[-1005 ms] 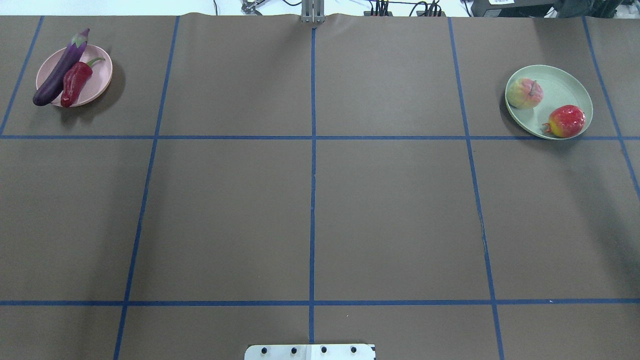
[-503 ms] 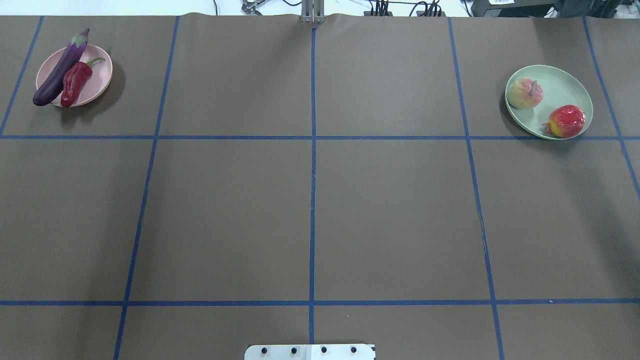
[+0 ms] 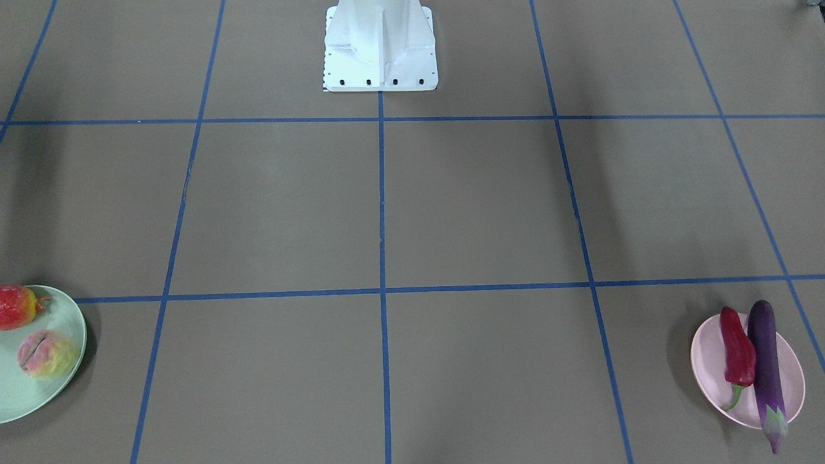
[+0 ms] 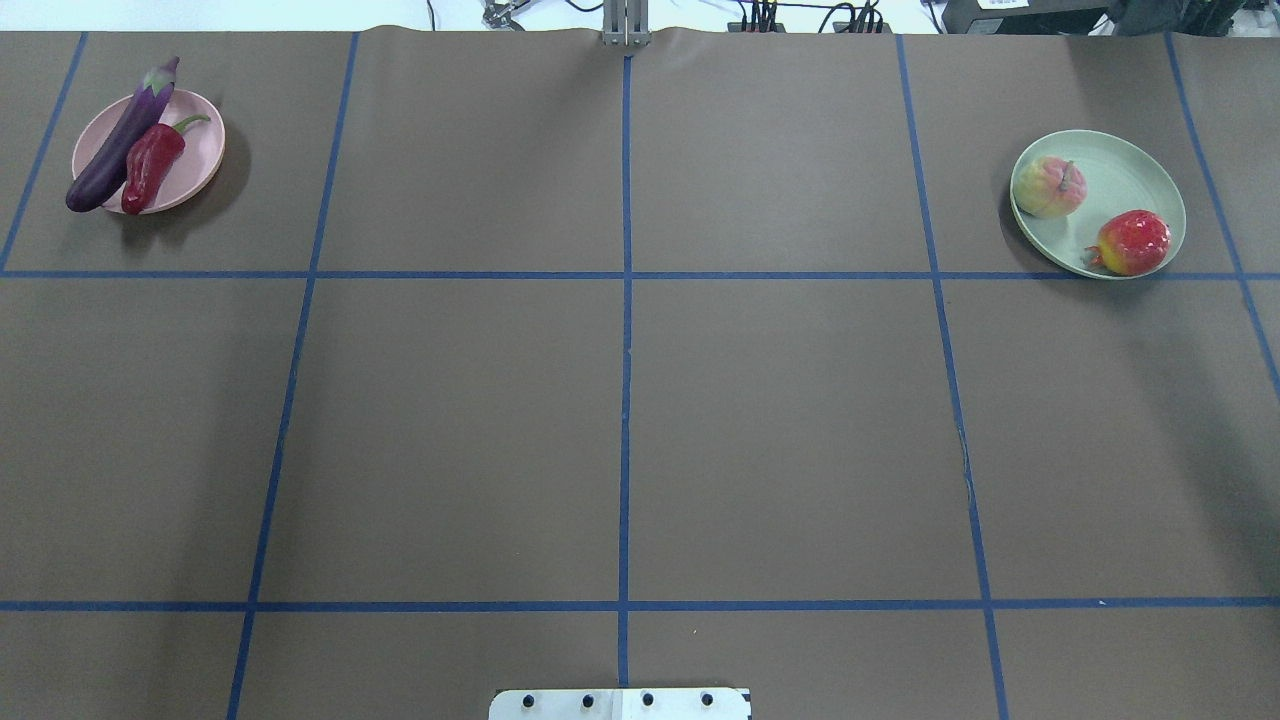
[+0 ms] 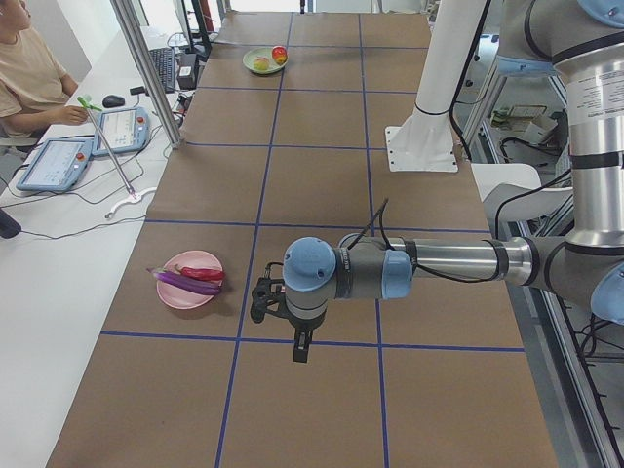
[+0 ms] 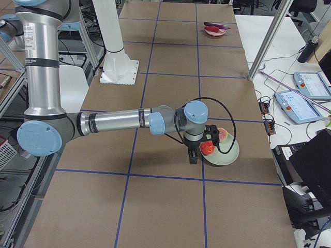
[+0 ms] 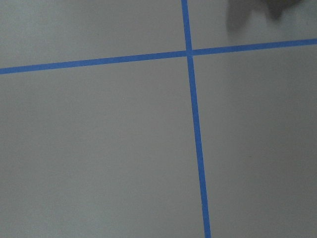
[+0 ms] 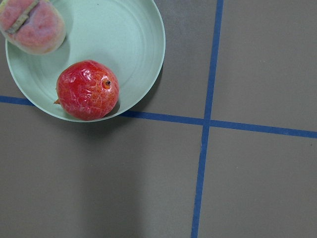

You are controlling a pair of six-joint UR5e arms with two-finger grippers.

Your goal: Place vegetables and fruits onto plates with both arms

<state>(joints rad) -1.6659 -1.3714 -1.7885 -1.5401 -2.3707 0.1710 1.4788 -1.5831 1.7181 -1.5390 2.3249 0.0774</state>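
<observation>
The purple eggplant [image 4: 120,140] and the red chili pepper [image 4: 148,168] lie side by side on the pink plate [image 4: 205,150] at the far left. On the mint green plate [image 4: 1130,170] at the far right rest the peach [image 4: 1048,187] and the bumpy red-orange fruit [image 4: 1133,242]. The right wrist view shows that red fruit [image 8: 87,90] and the peach [image 8: 32,25] from above. My left gripper [image 5: 300,353] hangs over bare table just right of the pink plate [image 5: 175,295]. My right gripper [image 6: 193,159] hangs beside the green plate [image 6: 227,155]. Both are open.
Blue tape lines [image 4: 625,300] divide the brown table into squares. The white pedestal base [image 3: 380,45] stands at the robot's edge. A person [image 5: 29,78] sits at a side desk with tablets [image 5: 58,161]. A metal post [image 5: 146,68] stands at the table's far side.
</observation>
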